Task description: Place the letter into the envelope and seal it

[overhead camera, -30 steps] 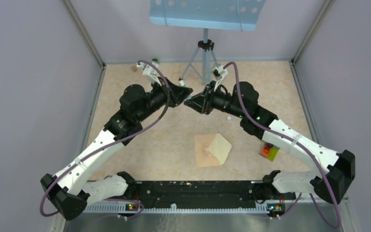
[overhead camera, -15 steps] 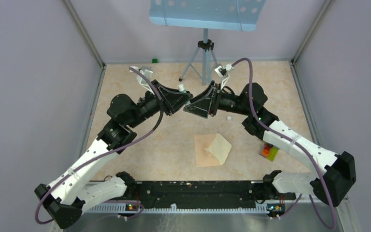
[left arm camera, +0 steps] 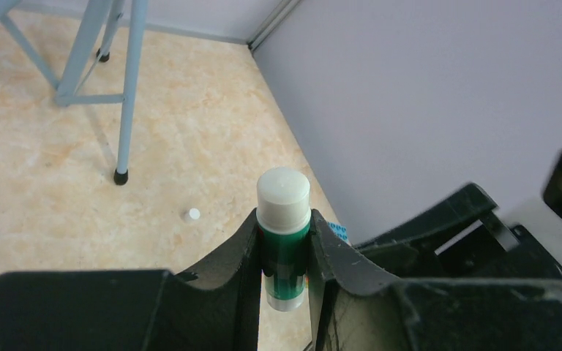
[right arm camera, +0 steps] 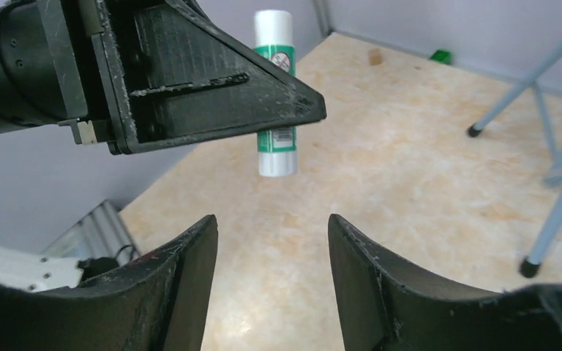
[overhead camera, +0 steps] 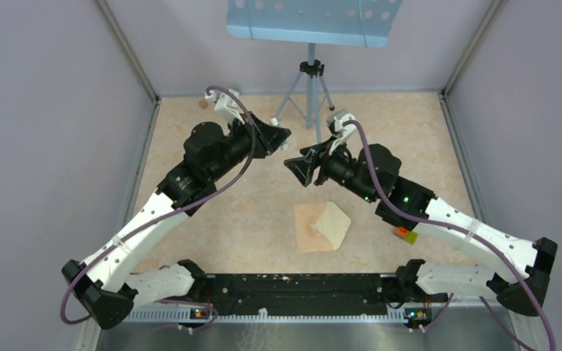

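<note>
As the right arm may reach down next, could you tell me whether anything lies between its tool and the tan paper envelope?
Nothing visible does. The open, empty right tool hangs above the beige marbled tabletop, beyond the flat tan paper envelope. The green-and-white glue stick sits clamped in the left tool, farther back.

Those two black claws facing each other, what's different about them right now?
The left claw is shut on a green-and-white glue stick; the right claw is open and empty. The left claw points rightward, the right claw leftward, facing the stick. Both are black and raised above the table.
</note>
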Controlling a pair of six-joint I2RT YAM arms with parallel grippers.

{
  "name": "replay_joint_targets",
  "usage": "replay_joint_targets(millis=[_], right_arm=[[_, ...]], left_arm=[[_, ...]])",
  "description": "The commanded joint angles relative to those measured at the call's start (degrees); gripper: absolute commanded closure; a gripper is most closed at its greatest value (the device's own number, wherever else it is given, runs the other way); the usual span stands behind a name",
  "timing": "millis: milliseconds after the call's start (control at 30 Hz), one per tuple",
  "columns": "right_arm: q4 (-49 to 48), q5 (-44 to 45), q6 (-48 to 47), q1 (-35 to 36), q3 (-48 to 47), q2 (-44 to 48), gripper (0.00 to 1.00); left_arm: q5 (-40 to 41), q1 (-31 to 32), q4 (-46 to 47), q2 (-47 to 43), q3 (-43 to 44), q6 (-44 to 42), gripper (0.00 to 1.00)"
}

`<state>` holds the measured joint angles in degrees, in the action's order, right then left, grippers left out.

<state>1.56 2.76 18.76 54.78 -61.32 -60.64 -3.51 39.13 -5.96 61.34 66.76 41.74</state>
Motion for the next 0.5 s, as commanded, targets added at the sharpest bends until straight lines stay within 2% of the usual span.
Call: replay_joint_targets(millis=[0,200,467], right_arm=[[3.11,19.43,-10.34,4.9,-4.86,-3.21,0.46],[2.48,26.88,-13.92,8.04,-8.37,-9.46,0.52],[0.68,28.4,-14.16,8.07,-10.32,-12.01,0.59]], left_arm=[[3.0,-0.1,-3.13,2.39,3.89,4.59,1.0],[2.97,-0.23,-2.65,4.13,3.83,7.11,1.0],[2.22,-0.37,-2.54,4.44,3.13,7.66,1.0]])
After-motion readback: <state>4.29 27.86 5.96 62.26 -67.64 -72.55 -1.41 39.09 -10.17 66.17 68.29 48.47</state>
